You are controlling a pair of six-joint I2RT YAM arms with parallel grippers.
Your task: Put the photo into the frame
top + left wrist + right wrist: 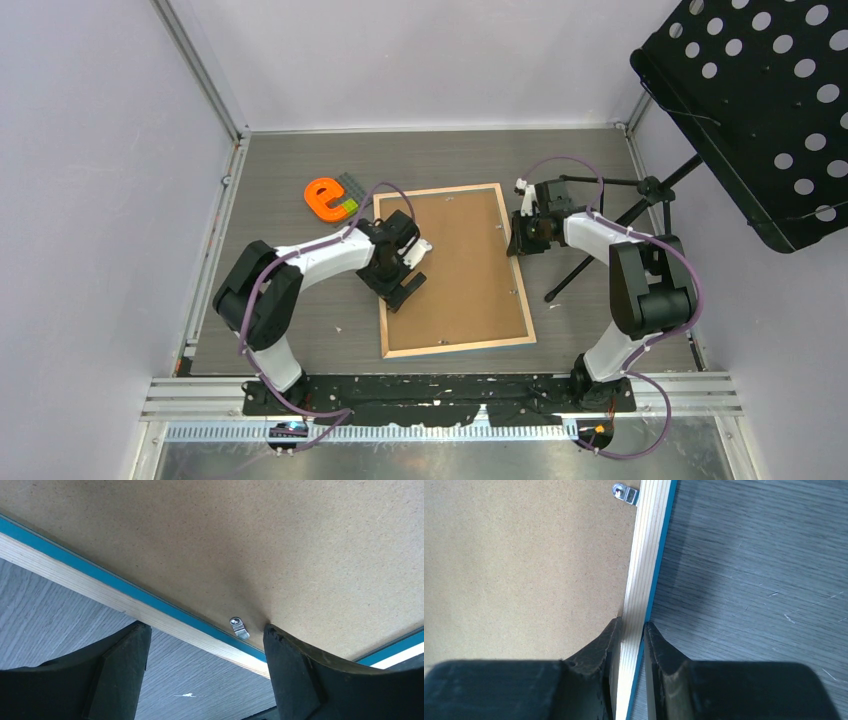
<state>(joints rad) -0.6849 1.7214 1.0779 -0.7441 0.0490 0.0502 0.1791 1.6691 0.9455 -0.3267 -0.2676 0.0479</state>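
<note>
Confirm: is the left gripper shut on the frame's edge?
No, the left gripper is open, its fingers standing wide apart over the frame.

No printed text, label, brand or number is readable. The only letter is a bright orange block shaped like a lowercase "e" [324, 198], on the grey wood-grain worktop [300, 335].

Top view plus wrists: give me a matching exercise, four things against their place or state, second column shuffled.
1. left hand
2. right hand
3. orange letter e
4. backing board

A. shut on the frame's right rail
B. lying inside the frame
C. open, straddling the frame's left rail
D. beyond the frame's far left corner

Pairs: 1-C, 2-A, 3-D, 4-B
</note>
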